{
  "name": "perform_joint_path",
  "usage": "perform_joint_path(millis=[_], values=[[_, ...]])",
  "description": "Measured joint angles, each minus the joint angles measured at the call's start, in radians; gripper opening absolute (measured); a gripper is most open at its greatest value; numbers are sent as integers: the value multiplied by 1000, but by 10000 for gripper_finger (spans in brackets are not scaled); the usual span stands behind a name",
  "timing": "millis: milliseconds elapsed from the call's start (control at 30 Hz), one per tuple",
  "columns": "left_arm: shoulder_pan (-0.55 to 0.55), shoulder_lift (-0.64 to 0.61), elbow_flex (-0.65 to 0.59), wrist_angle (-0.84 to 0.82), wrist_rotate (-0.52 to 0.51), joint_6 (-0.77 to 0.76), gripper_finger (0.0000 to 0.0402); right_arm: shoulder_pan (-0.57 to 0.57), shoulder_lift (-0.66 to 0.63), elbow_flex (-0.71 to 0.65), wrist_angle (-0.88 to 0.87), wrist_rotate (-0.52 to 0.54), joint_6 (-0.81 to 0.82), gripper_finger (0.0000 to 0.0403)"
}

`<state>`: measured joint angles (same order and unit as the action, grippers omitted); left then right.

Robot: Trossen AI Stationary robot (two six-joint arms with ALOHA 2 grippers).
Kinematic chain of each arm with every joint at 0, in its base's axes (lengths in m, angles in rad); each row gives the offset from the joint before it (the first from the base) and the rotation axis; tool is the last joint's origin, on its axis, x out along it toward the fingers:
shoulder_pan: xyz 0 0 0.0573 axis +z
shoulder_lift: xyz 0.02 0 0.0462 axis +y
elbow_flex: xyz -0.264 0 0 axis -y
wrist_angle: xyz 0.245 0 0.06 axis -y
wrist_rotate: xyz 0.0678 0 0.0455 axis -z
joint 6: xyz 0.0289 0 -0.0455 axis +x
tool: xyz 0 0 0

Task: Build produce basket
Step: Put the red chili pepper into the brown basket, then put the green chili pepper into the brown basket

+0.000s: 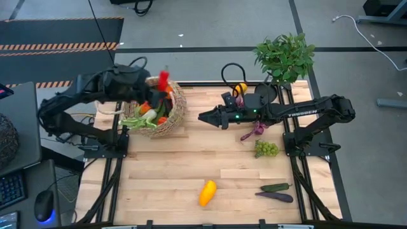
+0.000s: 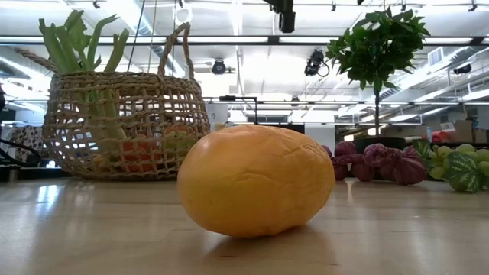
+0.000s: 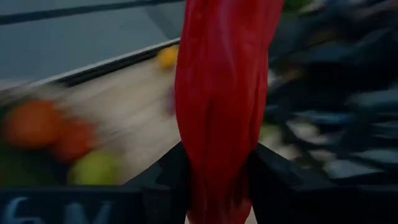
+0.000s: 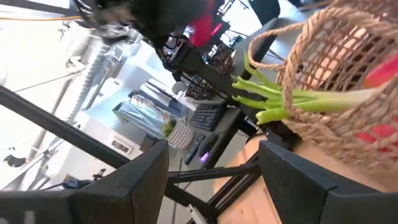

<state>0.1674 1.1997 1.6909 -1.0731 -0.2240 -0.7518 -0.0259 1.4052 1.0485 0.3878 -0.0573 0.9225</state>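
The left hand, clenched on a red chili, hangs over the basket at the bench's far left and should lower well inside before releasing, while the right hand waits open mid-bench.

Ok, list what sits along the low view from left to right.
basket with leek tops sticking out → yellow-orange fruit up close → red onions under the potted plant → green grapes at the right edge.
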Motion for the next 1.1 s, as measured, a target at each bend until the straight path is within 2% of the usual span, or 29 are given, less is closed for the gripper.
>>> perform_joint_path(millis=[167,333,567,667,733,833,967,1100], values=[[37,-18,-2,-257,-44,7,133,5,0,0,-41,-52,46,250],[39,-1,-1,-358,-44,106,155,5,0,0,-102,-79,38,249],[39,38,-2,-379,-43,176,276,11,0,0,-119,-91,51,248],[39,46,-2,-375,-44,181,327,29,0,0,-193,-91,55,248],[37,46,-2,-358,-42,179,347,47,-2,0,-281,-91,62,247],[14,38,-2,-286,-14,152,355,85,-7,0,-457,-68,72,241],[-40,35,-2,-85,24,130,356,139,-12,0,-708,-46,91,234],[-100,40,-2,133,38,135,357,216,-12,0,-948,-77,100,231]])
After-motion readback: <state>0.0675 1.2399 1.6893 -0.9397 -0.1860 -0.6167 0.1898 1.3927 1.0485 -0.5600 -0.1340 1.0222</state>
